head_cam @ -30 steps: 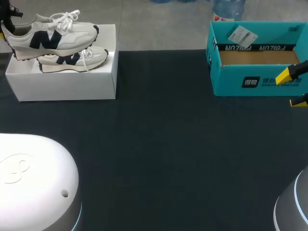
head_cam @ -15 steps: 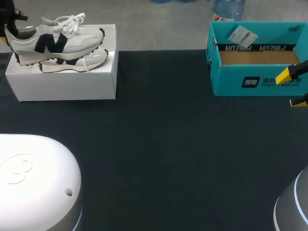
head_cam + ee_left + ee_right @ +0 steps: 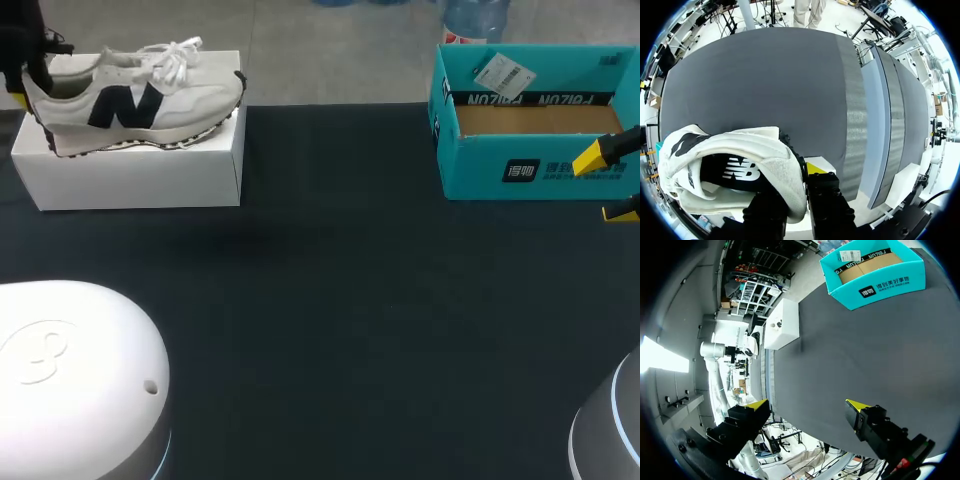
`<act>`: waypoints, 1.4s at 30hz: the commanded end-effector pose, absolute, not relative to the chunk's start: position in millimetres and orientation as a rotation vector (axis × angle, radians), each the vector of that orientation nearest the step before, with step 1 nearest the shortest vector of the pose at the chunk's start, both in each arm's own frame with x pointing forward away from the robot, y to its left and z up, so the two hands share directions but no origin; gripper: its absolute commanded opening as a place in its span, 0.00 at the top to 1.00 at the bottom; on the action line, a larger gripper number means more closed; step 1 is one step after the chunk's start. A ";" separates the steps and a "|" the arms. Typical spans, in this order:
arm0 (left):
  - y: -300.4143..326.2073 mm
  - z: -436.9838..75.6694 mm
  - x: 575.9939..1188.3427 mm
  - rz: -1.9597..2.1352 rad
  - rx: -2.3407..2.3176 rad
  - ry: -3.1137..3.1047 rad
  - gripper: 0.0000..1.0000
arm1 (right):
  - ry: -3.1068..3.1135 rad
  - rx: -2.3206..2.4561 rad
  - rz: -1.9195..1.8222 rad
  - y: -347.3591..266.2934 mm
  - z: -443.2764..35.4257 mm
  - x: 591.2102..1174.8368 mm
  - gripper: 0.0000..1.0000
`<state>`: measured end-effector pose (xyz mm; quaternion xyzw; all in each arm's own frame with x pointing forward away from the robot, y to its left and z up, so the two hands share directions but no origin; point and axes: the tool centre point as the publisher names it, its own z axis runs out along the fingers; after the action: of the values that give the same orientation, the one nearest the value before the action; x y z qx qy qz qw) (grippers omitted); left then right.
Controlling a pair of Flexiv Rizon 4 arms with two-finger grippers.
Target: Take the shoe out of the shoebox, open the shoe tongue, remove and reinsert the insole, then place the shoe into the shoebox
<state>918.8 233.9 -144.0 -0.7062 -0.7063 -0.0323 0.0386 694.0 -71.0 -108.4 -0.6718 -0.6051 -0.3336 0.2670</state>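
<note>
Two grippers: one is busy at the far left of the table, the other is idle at the far right.
Left gripper [image 3: 796, 197]: clamped on the heel collar of the shoe, one finger inside the opening and one outside against the back of the heel.
Shoe [image 3: 150, 100]: white with dark side marking, held by its heel over the white shoebox [image 3: 130, 180], toe pointing toward the middle of the table. The sole sits well above the box rim.
Step in hand: I judge this to be the first one, taking the shoe out. The tongue and insole work is not yet begun.
Table [image 3: 350, 300]: dark cloth between the two boxes.
Teal box [image 3: 530, 175]: open-topped, at the far right, well apart from the shoe.
Right gripper [image 3: 608, 186]: fingers wide apart with nothing between them, hanging just in front of the teal box.
Risk, grip: the hold is on soft heel padding alone with the whole shoe hanging ahead of it, so the toe could sag or the collar could slide out of the pinch on a quick swing.
Risk, rim: if the sole or toe sinks low, it could catch the near wall and drag or tip the light box.
Risk, laces: the loose loops could snag on the box edge.
Risk, handover: the right gripper is far off, so the shoe has no second support for now.
</note>
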 end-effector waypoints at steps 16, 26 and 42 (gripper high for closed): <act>149.0 -145.7 845.6 -0.138 -2.190 -2.173 1.00 | -1.633 -1.815 -0.899 -70.7 -108.8 693.8 0.00; 107.5 -139.0 810.9 -0.097 -2.218 -2.189 1.00 | -1.633 -1.815 -0.899 -70.7 -108.8 693.8 0.00; 42.2 -135.5 751.7 -0.053 -2.334 -2.093 1.00 | -1.633 -1.815 -0.899 -70.7 -108.8 693.8 0.00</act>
<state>761.7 48.3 -135.9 -0.7426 -0.6696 -0.0091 0.0121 694.0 -70.9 -108.4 -0.6718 -0.6051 -0.3336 0.2670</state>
